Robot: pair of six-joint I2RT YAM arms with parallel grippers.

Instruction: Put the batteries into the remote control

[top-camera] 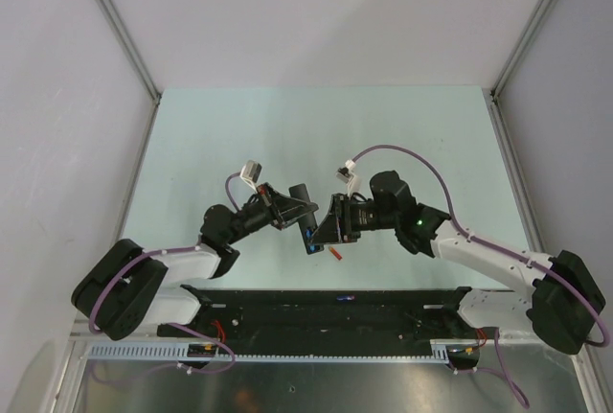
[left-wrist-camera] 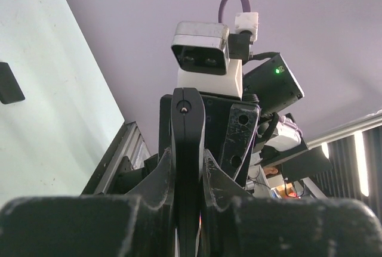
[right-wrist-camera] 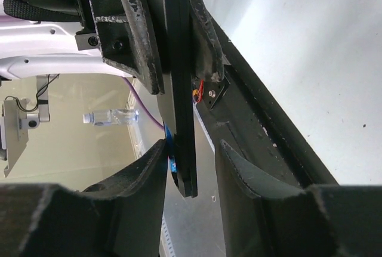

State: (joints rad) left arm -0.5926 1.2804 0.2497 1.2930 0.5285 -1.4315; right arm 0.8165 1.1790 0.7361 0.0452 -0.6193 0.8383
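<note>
Above table [top-camera: 239,130], left gripper [left-wrist-camera: 188,170] clamps remote [left-wrist-camera: 188,126]; right gripper [right-wrist-camera: 191,167], unclosed, straddles it with blue battery [right-wrist-camera: 170,151] alongside, likely seating it, so next press squarely.

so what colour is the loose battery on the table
The battery is red-orange, best in the top external view.

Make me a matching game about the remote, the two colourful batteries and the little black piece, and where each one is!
Things:
1 remote control
2 blue battery
3 red-orange battery
4 small black piece

Places:
A against the remote control, between the right tool's jaws
B clamped in the left tool
C on the table, beneath the right tool
D on the table, near side of both tools

Pairs: 1-B, 2-A, 3-D, 4-C
</note>
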